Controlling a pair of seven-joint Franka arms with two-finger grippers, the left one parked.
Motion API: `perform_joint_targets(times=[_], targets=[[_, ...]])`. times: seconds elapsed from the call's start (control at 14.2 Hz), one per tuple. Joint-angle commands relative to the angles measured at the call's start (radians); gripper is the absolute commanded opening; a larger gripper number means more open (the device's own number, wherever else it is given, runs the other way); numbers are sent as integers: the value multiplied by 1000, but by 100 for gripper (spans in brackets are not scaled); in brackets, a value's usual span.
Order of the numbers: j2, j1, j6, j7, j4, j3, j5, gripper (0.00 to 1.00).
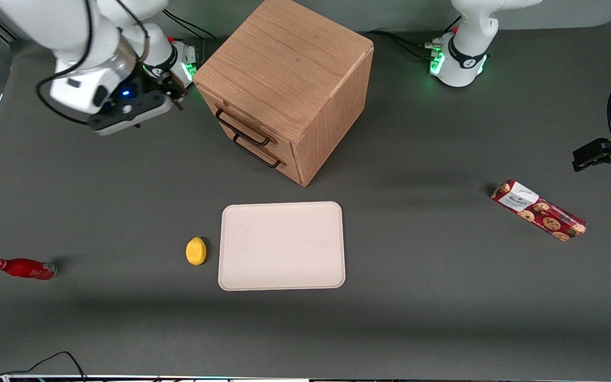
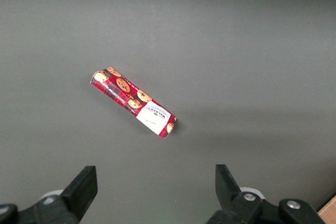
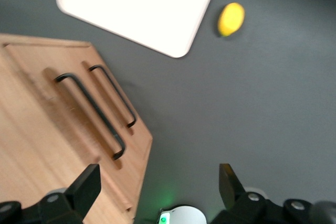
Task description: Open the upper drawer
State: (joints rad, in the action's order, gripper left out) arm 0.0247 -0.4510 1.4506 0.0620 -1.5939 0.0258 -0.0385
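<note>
Black two-finger claw of the working arm (image 1: 175, 98) poised above the table, just beside the light oak cabinet (image 1: 289, 74) above upper-drawer height, fingers (image 3: 84, 187) spread apart and grasping nothing. Upper drawer, a shallow light oak box with thin dark metal bar handle (image 1: 243, 129), fully shut and flush with the cabinet front, close to the claw but not touching; identical lower drawer (image 1: 258, 154) beneath it, also shut. Presumably positioned for a downward approach onto the upper handle; task judged not yet begun. Nearer the front camera than the claw: pale rectangular plastic tray (image 1: 282, 245), small yellow lemon (image 1: 196, 250), red bottle lying flat (image 1: 23, 268). Toward the parked arm's end: red cookie packet (image 1: 539, 210), white label present, lettering illegible.
</note>
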Motion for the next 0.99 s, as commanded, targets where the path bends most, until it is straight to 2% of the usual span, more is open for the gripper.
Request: perform_joint_targets(times=[0.0,0.21,0.35,0.92], targets=[[-18,-23,-16,-59,3,-21,-64,100],[-66,-18,-16,-238,-9,-73,-150,100],[-106,-12,-15,-277,-23,-89,-216,100],[-219,-25,23,-277,-40,-78,-221,100]])
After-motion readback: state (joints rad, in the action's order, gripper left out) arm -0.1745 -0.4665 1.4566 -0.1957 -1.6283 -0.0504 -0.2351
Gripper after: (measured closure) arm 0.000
